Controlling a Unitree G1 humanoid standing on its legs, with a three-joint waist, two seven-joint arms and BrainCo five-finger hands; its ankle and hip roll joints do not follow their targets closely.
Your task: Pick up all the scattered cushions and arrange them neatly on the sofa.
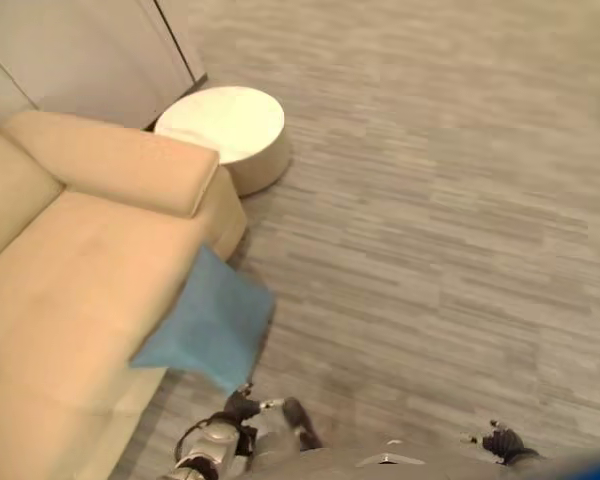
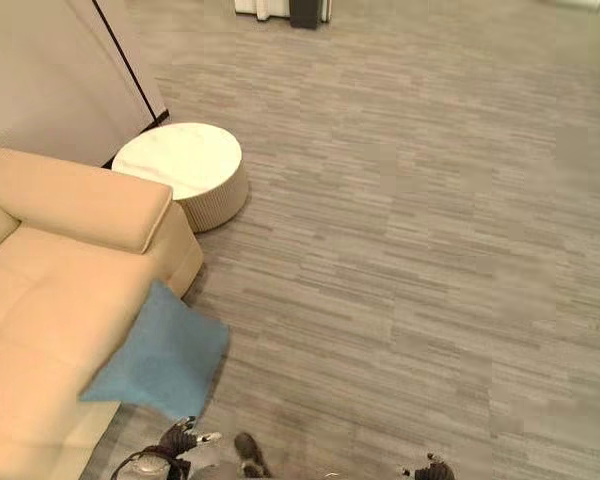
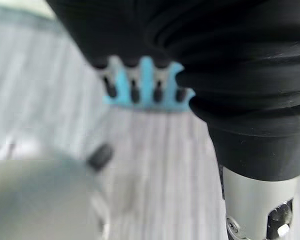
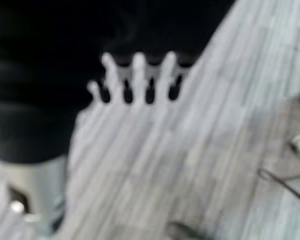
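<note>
left eye view | blue cushion [image 1: 208, 322] overhangs sofa [image 1: 50, 300] edge | left hand [image 1: 242, 406] below it

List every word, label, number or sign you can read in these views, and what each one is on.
None: no text can be read anywhere.
The blue cushion, the beige sofa, the round white table and the grey floor carry no print, label or sign that shows.

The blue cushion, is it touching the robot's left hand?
Cannot tell. In the left eye view the left hand sits right under the blue cushion's bottom corner, with no plain gap or contact. The left wrist view shows straight fingers before the cushion.
</note>
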